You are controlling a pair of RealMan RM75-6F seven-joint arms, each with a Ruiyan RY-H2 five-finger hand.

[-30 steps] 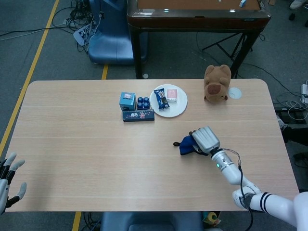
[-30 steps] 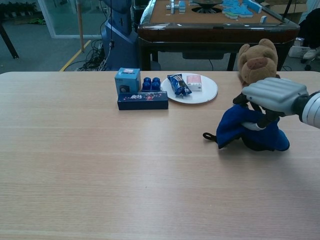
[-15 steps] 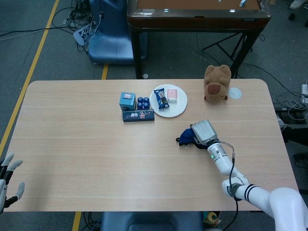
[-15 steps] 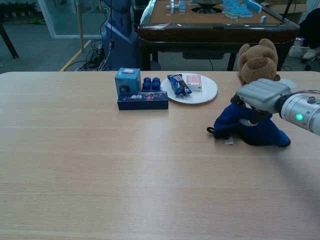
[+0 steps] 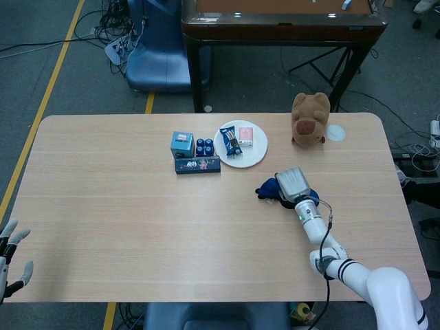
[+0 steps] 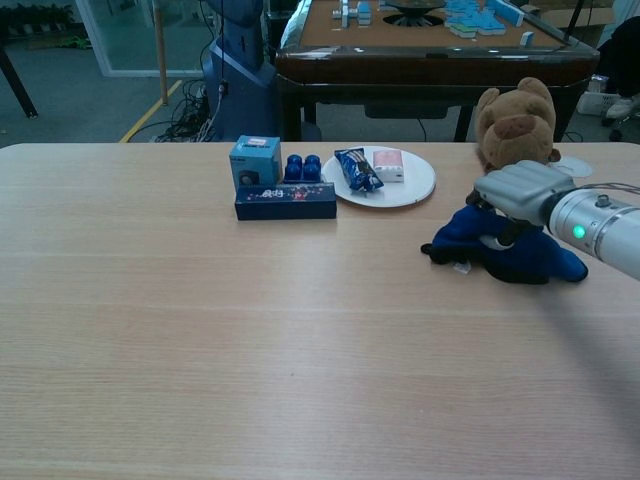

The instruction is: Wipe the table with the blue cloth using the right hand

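Right hand [image 6: 522,192] pressing down on the blue cloth [image 6: 505,252], fingers curled into its bunched folds. Cloth lying on the wooden surface [image 6: 250,330], right of centre, just in front of the brown plush bear [image 6: 515,123] and right of the white plate [image 6: 405,187] of snacks. Left hand [image 5: 9,258] at the near left edge in the head view, fingers spread, holding nothing. Beside the plate: small teal box [image 6: 254,160], blue cans [image 6: 302,166], long dark box [image 6: 285,201].
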